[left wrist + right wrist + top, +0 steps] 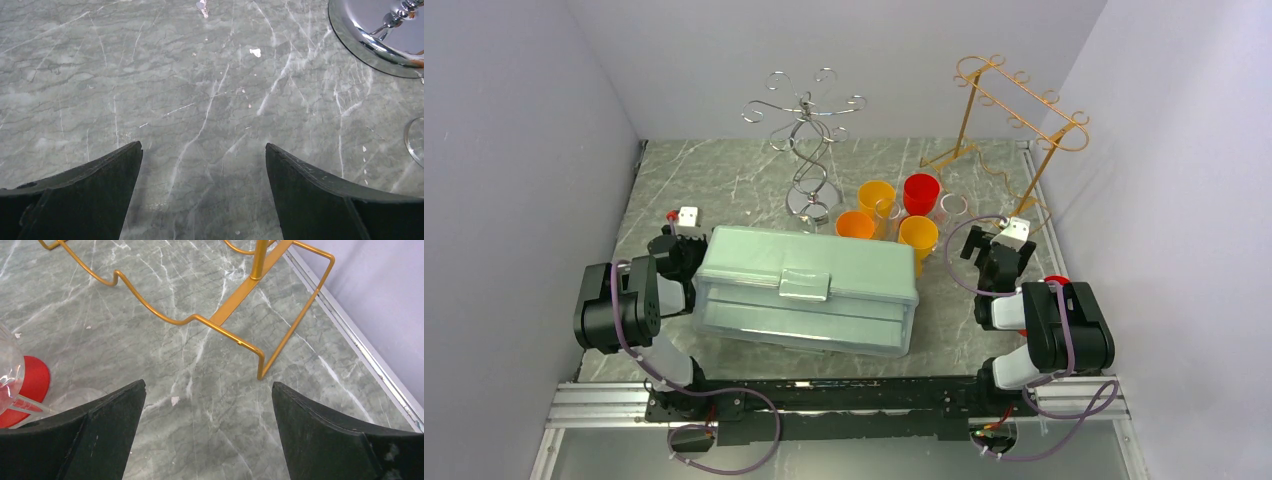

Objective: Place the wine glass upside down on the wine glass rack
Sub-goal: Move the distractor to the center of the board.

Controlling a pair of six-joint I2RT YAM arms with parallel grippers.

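Wine glass (954,208): clear, apparently upright on the table, at 10 o'clock from the right gripper (208,385) and apart from it. Judged light, stiff, slippery and fragile. It is best taken at the stem under the bowl, with mild pressure. Both tools are released: the right gripper and left gripper (202,146) are spread and hold nothing. Cups (918,232) crowd the glass at 9 o'clock; contact cannot be told. Gold rack (1014,110) is at 1 o'clock of the glass and silver rack (809,140) at 10 o'clock. Box (809,290) lies between the arms.

2 dark fingers (75,200) spread wide, grey marble tabletop (200,90), chrome rack base (357,47) top right, glass rim (415,142) at right edge
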